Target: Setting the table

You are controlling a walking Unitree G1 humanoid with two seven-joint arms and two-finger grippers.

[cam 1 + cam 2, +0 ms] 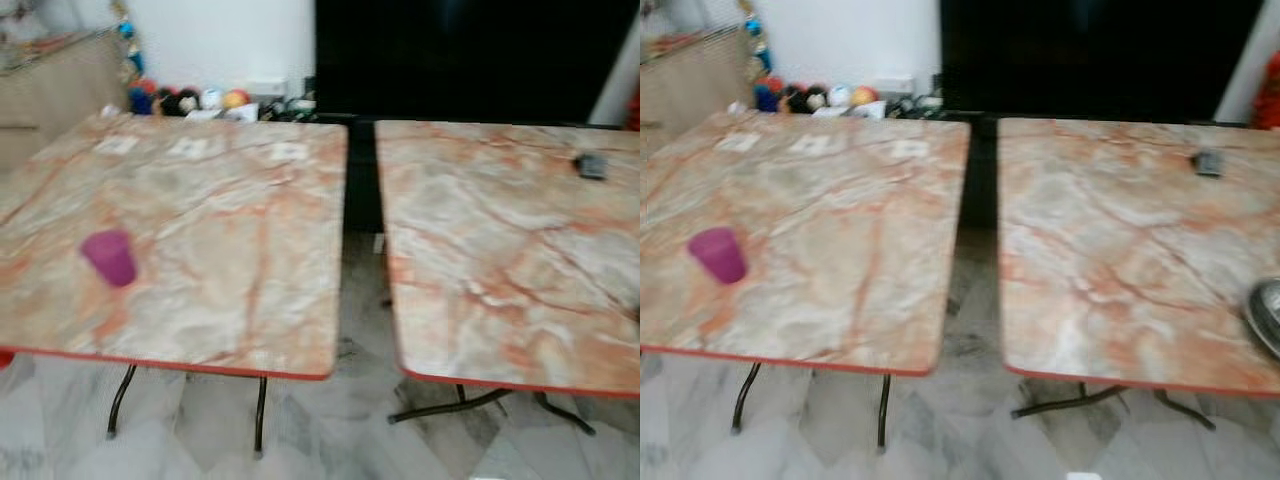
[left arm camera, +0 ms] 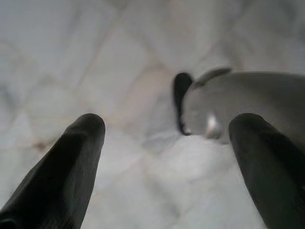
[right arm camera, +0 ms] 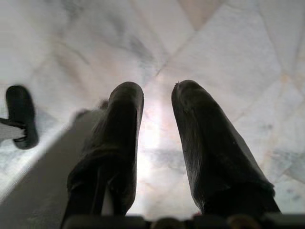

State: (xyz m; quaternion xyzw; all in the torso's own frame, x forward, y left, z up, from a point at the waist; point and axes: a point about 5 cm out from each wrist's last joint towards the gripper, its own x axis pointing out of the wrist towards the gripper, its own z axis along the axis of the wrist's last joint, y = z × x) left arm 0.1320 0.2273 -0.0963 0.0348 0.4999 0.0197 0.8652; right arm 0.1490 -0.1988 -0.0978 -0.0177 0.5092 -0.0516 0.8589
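Observation:
A purple cup (image 1: 110,257) stands upright on the near left part of the left marble-topped table (image 1: 230,250). A second marble-topped table (image 1: 500,250) stands to its right across a narrow gap. The rim of a metal dish (image 1: 1265,315) shows at that table's right edge. My left gripper (image 2: 167,133) hangs over the tiled floor, fingers wide apart and empty. The right gripper (image 3: 157,95) also hangs over the floor, with a narrow gap between its fingers and nothing in it.
Three white cards (image 1: 195,147) lie along the far side of the left table. A small dark object (image 1: 591,165) lies on the far right of the right table. Coloured balls and clutter (image 1: 190,100) sit by the back wall. Black metal table legs (image 1: 260,415) stand on the floor.

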